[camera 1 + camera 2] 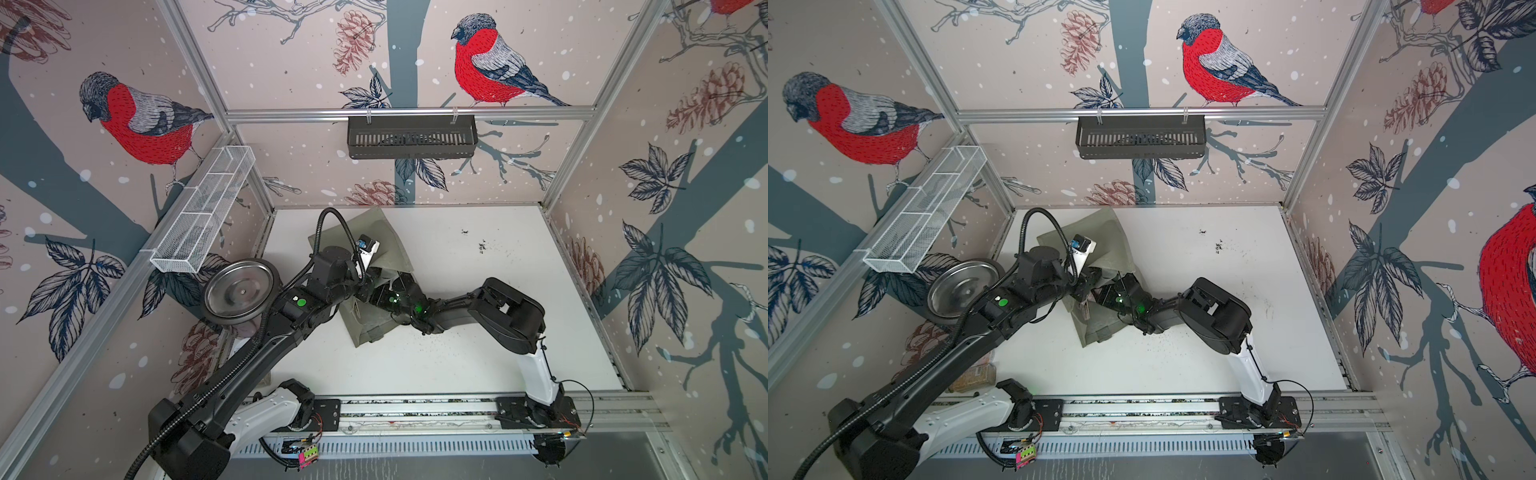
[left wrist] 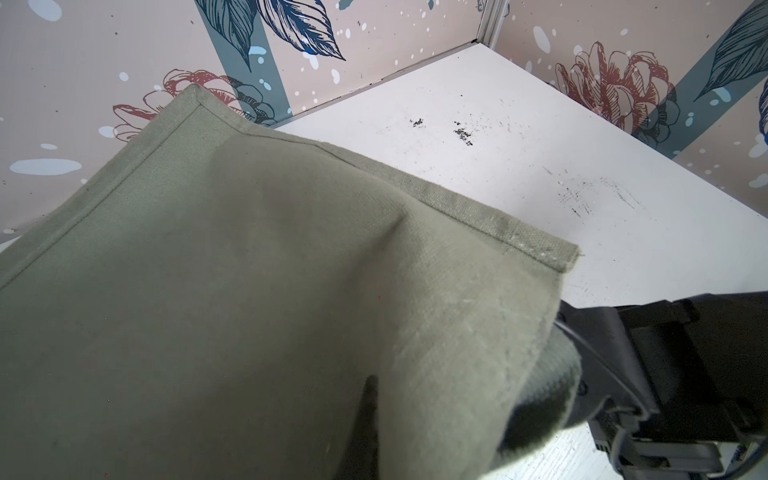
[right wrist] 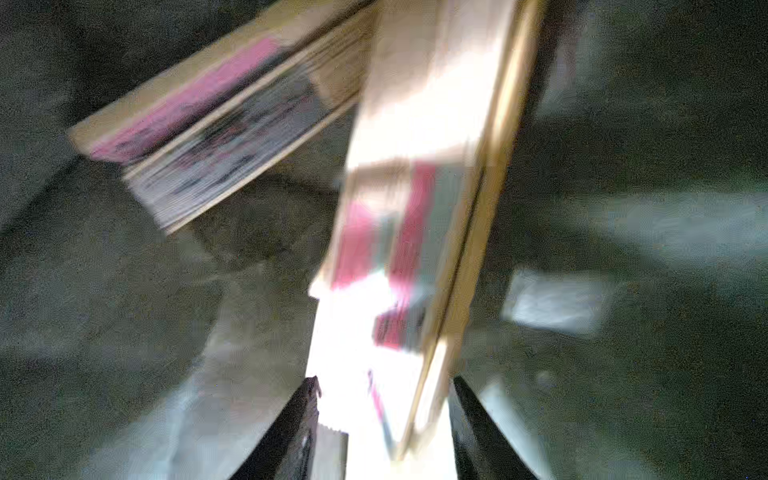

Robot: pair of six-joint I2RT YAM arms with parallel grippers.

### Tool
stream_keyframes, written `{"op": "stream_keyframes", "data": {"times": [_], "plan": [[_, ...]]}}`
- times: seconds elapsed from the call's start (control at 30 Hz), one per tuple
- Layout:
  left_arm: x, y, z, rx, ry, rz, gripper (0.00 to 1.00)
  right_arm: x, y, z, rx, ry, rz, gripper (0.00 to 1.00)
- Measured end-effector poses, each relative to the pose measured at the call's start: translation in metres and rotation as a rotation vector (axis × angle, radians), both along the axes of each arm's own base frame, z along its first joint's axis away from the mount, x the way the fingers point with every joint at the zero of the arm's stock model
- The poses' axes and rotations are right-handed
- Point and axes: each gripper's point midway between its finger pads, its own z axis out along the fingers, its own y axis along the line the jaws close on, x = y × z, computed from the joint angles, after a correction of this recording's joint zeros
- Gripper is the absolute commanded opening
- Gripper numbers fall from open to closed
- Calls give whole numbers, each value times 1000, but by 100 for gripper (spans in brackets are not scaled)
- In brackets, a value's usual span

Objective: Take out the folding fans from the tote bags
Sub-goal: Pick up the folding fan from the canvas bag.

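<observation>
The olive tote bag (image 1: 384, 237) (image 1: 1111, 237) lies crumpled on the white table (image 1: 474, 341), left of its middle. My left gripper (image 2: 370, 390) is shut on the tote bag's fabric, which drapes over it and hides all but one dark fingertip. My right gripper (image 3: 384, 382) reaches inside the bag. A closed folding fan (image 3: 415, 208) of pale bamboo and pink fabric stands between its two black fingers (image 3: 303, 415) and fills the gap. A second fan (image 3: 216, 124) lies slanted deeper in the bag. In both top views the arms hide the bag's mouth.
A round metal dish (image 1: 241, 291) sits at the table's left edge beside the left arm. A white wire-mesh tray (image 1: 203, 208) hangs on the left wall, and a black slotted basket (image 1: 411, 137) on the back rail. Dark crumbs (image 1: 482, 247) speckle the table.
</observation>
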Motion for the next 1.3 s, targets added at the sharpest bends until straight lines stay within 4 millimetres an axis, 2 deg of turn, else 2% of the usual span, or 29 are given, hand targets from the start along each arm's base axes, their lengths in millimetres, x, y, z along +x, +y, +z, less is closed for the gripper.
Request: {"op": "stream_keyframes", "data": {"times": [0.33, 0.5, 0.67, 0.83, 1.17, 1.3], "plan": [[1, -1, -3, 7, 8, -4, 0, 2, -1, -10, 3, 26, -3, 43], [1, -1, -3, 7, 7, -4, 0, -1, -8, -6, -2, 31, -2, 52], [1, -1, -4, 10, 5, -5, 0, -5, -13, -1, -15, 28, -16, 52], [1, 0, -3, 11, 1, -4, 0, -1, -12, -3, -25, 37, -21, 50], [-1, -1, -5, 13, 4, -7, 0, -2, -4, -21, -34, 77, 8, 47], [-1, -1, -5, 12, 5, -7, 0, 0, 1, -14, -5, 81, 21, 43]]}}
